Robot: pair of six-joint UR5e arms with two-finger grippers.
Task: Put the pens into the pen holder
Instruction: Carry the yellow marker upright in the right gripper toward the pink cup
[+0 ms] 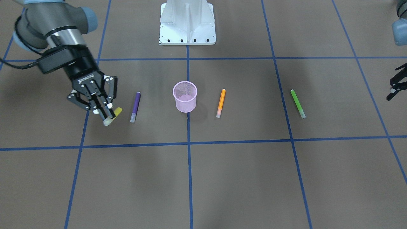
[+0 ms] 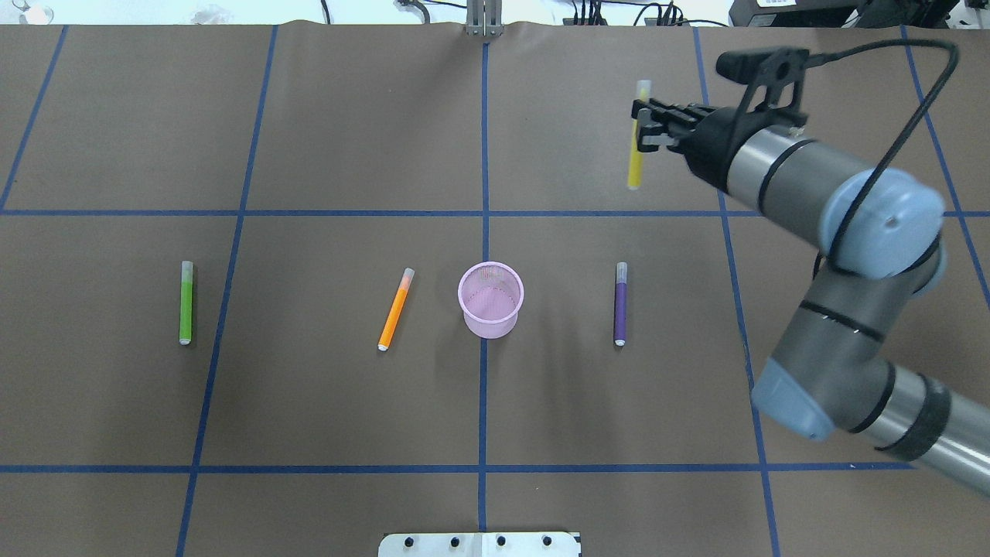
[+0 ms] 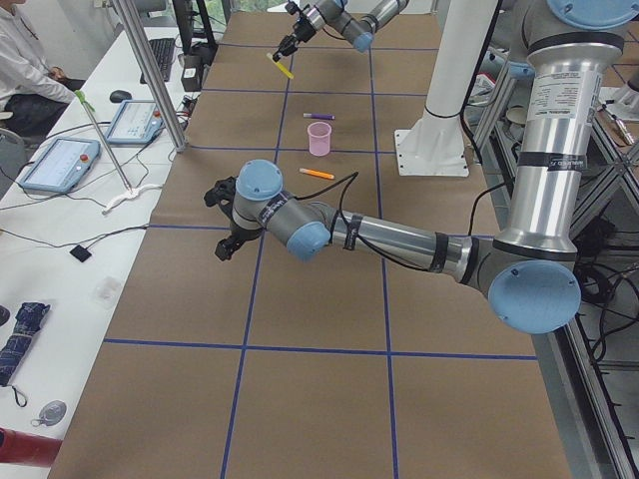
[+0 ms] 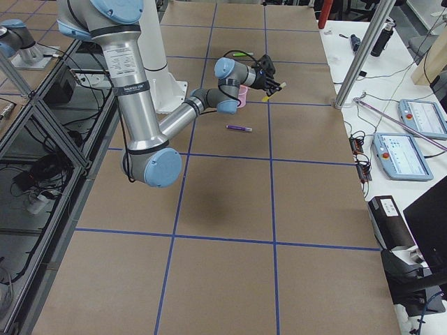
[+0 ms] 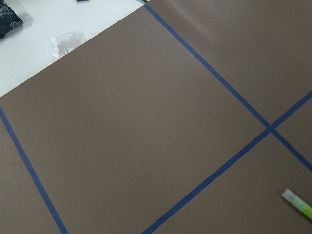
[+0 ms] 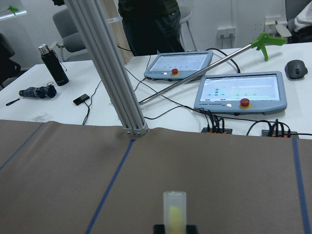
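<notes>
My right gripper point(image 1: 108, 116) is shut on a yellow pen point(image 1: 115, 114) and holds it above the table, out past the purple pen point(image 1: 135, 106). In the overhead view the gripper point(image 2: 640, 128) holds the yellow pen point(image 2: 636, 155) far from the pink mesh pen holder point(image 2: 490, 300). The holder point(image 1: 185, 97) stands upright and looks empty. The purple pen point(image 2: 620, 303), orange pen point(image 2: 396, 309) and green pen point(image 2: 186, 302) lie flat on the table. My left gripper point(image 1: 391, 84) hovers open and empty beyond the green pen point(image 1: 297, 103).
The robot's white base point(image 1: 187, 24) stands behind the holder. Blue tape lines point(image 2: 484, 213) cross the brown table. Beyond the far edge are a metal post point(image 6: 109, 73), two control tablets point(image 6: 239, 92) and cables.
</notes>
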